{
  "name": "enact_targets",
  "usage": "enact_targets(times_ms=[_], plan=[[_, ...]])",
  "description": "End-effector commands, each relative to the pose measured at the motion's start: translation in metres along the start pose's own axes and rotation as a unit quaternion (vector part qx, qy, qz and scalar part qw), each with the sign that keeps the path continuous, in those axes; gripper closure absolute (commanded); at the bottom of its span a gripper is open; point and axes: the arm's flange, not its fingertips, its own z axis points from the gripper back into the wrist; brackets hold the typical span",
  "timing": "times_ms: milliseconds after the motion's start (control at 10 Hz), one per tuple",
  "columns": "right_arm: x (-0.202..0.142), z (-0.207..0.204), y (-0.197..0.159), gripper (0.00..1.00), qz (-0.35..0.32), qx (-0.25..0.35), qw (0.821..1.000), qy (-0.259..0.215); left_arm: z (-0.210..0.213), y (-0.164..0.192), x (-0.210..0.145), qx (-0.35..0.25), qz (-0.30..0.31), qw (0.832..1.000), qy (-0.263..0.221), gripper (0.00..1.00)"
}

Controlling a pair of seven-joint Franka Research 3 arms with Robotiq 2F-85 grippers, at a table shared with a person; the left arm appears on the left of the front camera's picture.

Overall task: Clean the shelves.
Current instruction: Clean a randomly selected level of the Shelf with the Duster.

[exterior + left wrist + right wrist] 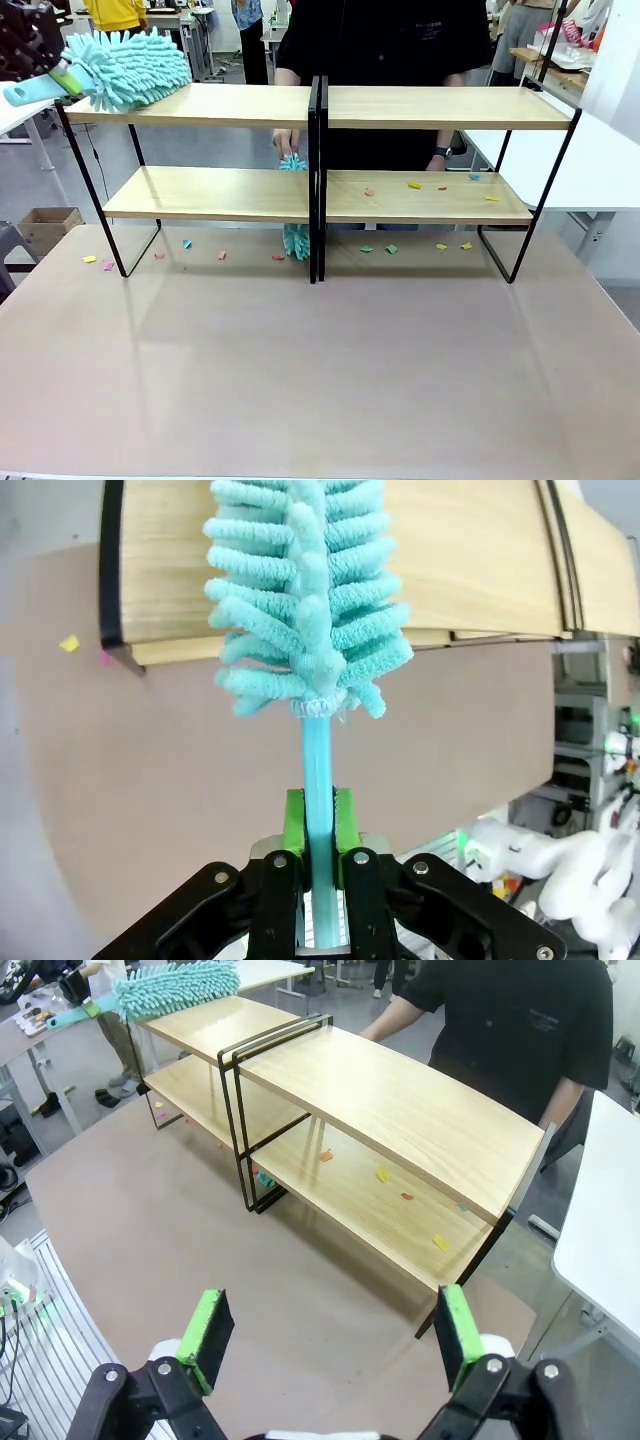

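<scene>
The shelves (320,105) stand across the far half of the table, two light wooden tiers on a black frame. My left gripper (58,72) is at the upper left, shut on the handle of a teal fluffy duster (130,65) whose head lies on the left end of the top board. In the left wrist view the gripper (318,820) clamps the handle, and the duster head (305,600) lies over the board (470,560). My right gripper (332,1325) hangs open high above the table, off the right end of the shelves (400,1110). Coloured paper scraps (414,185) lie on the lower right board.
A person (380,40) stands behind the shelves, holding a second teal duster (295,238) down at the middle of the lower tier. More scraps (185,243) dot the table under the shelves. A white table (600,160) stands at the right, and a cardboard box (50,220) sits on the floor at the left.
</scene>
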Motion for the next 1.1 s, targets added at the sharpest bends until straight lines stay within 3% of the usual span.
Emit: enact_targets(times_ms=[0,300,400,500,600,1000], plan=[[0.0,0.0,0.0,0.0,0.001,0.004,1.0,-0.002,0.007,-0.001,0.007,0.048,0.027,0.998,-0.015,0.87],[0.0,0.0,0.0,0.0,0.001,0.004,1.0,-0.002,0.024,0.006,0.022,0.139,0.07,0.987,-0.034,0.87],[0.0,0.0,0.0,0.0,0.001,0.004,1.0,-0.002,0.029,0.006,0.024,0.162,0.063,0.981,-0.084,0.87],[0.0,0.0,0.0,0.0,0.001,0.004,1.0,-0.002,0.033,0.003,0.022,0.166,0.047,0.977,-0.126,0.87],[0.0,0.0,0.0,0.0,0.001,0.004,1.0,-0.002,0.035,-0.001,0.017,0.154,0.028,0.979,-0.131,0.87],[0.0,0.0,0.0,0.0,0.001,0.004,1.0,-0.002,0.051,0.001,0.006,0.092,0.017,0.989,-0.115,0.87]])
